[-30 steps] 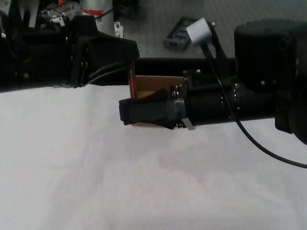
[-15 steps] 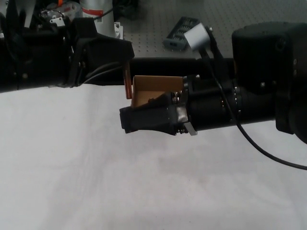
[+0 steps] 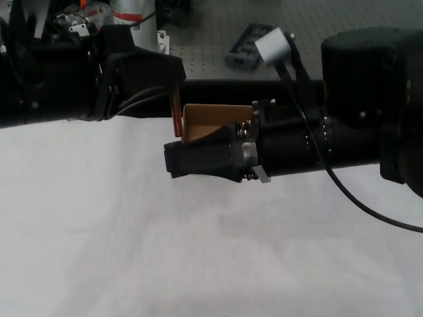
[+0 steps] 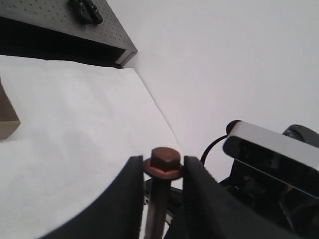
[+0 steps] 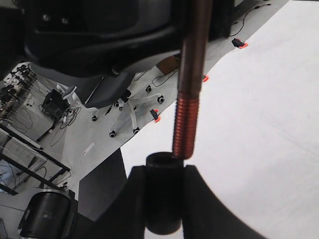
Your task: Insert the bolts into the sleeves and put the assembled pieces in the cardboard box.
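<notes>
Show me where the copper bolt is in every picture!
High view: the bolt hangs upright just left of the cardboard box.
Left wrist view: its hex head sits between the fingers of the left claw.
Right wrist view: its threaded end is at the mouth of the black sleeve in the right claw.
Shared landmark: the white sheet beneath it.

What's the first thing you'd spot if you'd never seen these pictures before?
The coppery bolt, pinched by its head in the left gripper, hangs with its threaded tip right at the mouth of the black sleeve that the right gripper holds. Behind the two grippers, the cardboard box sits at the far edge of the white cloth.
</notes>
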Controlling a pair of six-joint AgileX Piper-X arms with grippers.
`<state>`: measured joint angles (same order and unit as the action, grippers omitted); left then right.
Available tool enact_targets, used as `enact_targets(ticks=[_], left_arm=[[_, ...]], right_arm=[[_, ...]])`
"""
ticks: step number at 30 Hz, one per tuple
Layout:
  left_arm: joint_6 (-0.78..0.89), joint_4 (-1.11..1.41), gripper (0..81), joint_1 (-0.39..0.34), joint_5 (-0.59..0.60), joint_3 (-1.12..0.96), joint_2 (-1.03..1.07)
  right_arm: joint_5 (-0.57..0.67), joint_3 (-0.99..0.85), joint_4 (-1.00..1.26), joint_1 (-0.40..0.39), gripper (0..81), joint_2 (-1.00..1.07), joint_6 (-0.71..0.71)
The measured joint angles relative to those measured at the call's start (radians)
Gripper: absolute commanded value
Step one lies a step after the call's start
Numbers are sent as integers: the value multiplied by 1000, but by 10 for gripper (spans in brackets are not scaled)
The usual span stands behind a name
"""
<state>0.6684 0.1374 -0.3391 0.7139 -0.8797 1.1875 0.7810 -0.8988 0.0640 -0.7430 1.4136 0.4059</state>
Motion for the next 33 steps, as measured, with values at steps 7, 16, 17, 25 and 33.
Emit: enact_targets(ticks=[7,16,17,25,33], left_arm=[[0,2,6,2,0,0,0],[0,8,6,1,8,0,0],[0,8,6,1,11,0,0],[-8,-7,6,7,55,0,-1],[-16,-42,6,6,109,0,-1]], right_arm=[[-13,0,-7,19,28,-12,-12],[-15,0,-9,24,28,-12,-16],[-15,0,-9,24,28,-12,-16],[15,0,-22,24,28,-12,-16],[21,0,-6,25,28,-18,-47]])
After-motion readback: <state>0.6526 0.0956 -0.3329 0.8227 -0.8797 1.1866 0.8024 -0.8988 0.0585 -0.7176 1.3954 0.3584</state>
